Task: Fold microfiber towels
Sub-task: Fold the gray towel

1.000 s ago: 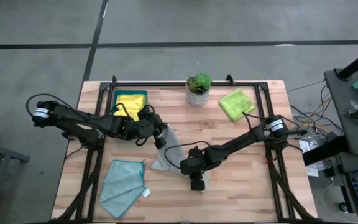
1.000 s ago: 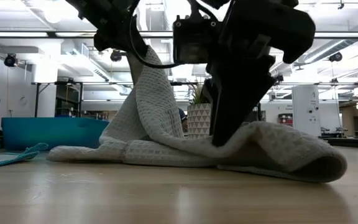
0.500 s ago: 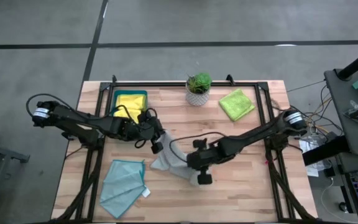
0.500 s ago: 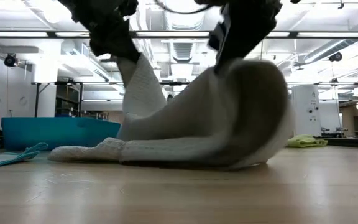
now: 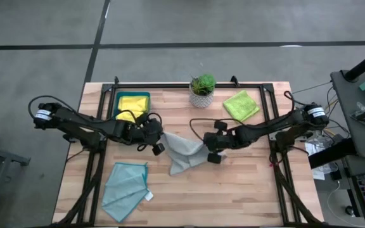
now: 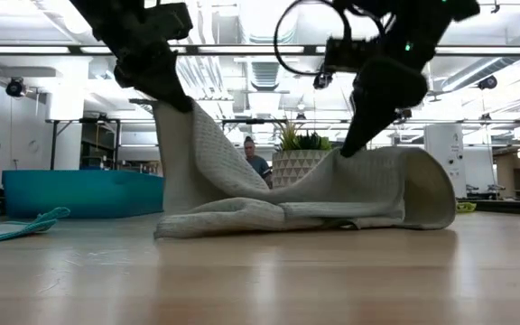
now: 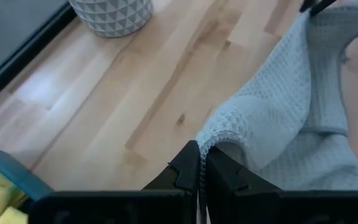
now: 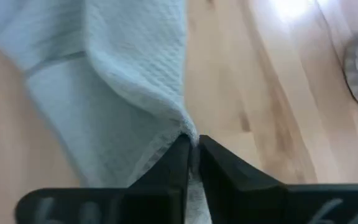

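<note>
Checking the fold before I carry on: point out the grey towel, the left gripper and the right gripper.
grey towel [image 5: 181, 156], high view, middle of the cloth.
left gripper [image 5: 160, 144], high view, fingertips pinching the towel's corner.
right gripper [image 5: 209, 149], high view, fingertips on the towel's opposite corner.

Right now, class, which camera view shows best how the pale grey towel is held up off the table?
The low view: the grey towel hangs lifted at two corners. The high view flattens it; each wrist view shows one pinched corner.

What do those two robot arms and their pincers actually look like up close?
Both are slim, dark, jointed arms. Each has a round silvery cap at its outer joint and loose black cables looping beside it. The left gripper and the right gripper end in boxy black heads. The fingers are flat, matte black wedges tapering to narrow tips.
</note>
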